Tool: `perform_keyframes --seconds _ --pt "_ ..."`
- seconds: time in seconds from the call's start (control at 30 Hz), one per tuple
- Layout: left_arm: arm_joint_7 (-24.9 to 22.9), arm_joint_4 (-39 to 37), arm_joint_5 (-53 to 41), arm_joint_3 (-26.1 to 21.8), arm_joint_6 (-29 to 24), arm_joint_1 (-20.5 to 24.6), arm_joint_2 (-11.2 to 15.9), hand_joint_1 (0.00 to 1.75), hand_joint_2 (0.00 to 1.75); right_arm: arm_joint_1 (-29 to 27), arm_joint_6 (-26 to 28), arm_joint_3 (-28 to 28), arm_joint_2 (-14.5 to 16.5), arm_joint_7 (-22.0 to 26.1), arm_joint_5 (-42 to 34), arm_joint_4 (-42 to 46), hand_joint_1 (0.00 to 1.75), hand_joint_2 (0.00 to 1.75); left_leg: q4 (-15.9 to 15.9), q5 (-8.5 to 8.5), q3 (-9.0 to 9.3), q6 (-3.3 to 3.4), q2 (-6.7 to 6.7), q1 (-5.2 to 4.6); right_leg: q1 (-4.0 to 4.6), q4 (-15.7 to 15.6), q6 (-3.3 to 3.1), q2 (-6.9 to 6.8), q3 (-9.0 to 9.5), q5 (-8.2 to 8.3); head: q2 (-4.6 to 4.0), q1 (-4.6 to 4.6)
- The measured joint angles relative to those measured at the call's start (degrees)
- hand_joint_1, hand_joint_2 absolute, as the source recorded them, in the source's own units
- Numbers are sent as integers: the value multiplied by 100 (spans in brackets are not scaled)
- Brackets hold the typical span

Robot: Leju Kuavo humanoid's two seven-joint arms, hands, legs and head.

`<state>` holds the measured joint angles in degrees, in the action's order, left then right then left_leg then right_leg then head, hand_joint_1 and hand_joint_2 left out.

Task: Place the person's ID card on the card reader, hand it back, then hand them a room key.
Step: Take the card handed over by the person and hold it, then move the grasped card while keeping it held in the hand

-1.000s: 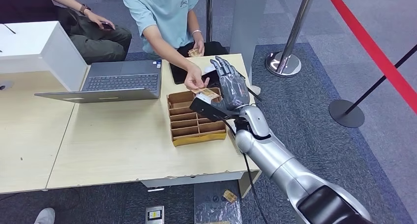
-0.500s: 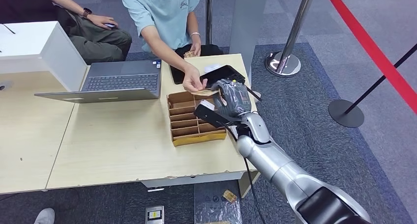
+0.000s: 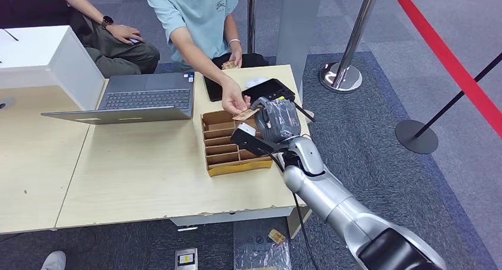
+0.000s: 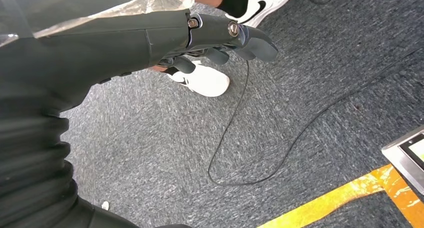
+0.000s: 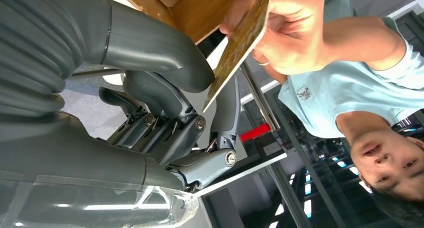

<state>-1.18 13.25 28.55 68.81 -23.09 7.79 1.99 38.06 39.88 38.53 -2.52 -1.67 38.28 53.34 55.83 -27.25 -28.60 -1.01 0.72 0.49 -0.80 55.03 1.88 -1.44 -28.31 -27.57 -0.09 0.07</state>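
Observation:
A tan ID card point(image 3: 248, 112) hangs over the cardboard sorting box point(image 3: 235, 158), still held in the person's hand point(image 3: 234, 98). My right hand point(image 3: 276, 119) has curled around its other end. In the right wrist view the card point(image 5: 242, 38) stands edge-on between my thick thumb point(image 5: 150, 43) and a dark finger point(image 5: 227, 105), and the person's fingers point(image 5: 290, 33) pinch its far end. The black card reader point(image 3: 267, 89) lies on the table just beyond my hand. My left hand point(image 4: 215, 35) hangs over the carpet, its fingers loosely apart and holding nothing.
An open laptop point(image 3: 145, 98) and a white box point(image 3: 44, 57) sit at the table's left. A dark tablet point(image 3: 213, 87) lies next to the reader. The person's other hand holds a small tan item point(image 3: 232, 63). Stanchion bases point(image 3: 342, 77) stand on the right carpet.
My right hand was open and flat behind the offered card; its fingers have since curled down and closed around the card. The person's hand has stayed on it.

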Motion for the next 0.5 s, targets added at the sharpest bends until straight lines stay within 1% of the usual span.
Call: perform_keyframes --seconds 0.23,0.5 --pt "11 0 22 0 -41 -48 0 0 175 -247 5 -62 -124 -18 -108 174 175 175 0 0 0 0 0 0 0 -2 0 0 -1 0 0 0" --pt "30 0 66 0 -72 -68 2 0 175 -642 7 -333 -321 11 -222 298 175 175 0 -1 0 0 0 -1 0 -3 0 0 0 0 0 1"
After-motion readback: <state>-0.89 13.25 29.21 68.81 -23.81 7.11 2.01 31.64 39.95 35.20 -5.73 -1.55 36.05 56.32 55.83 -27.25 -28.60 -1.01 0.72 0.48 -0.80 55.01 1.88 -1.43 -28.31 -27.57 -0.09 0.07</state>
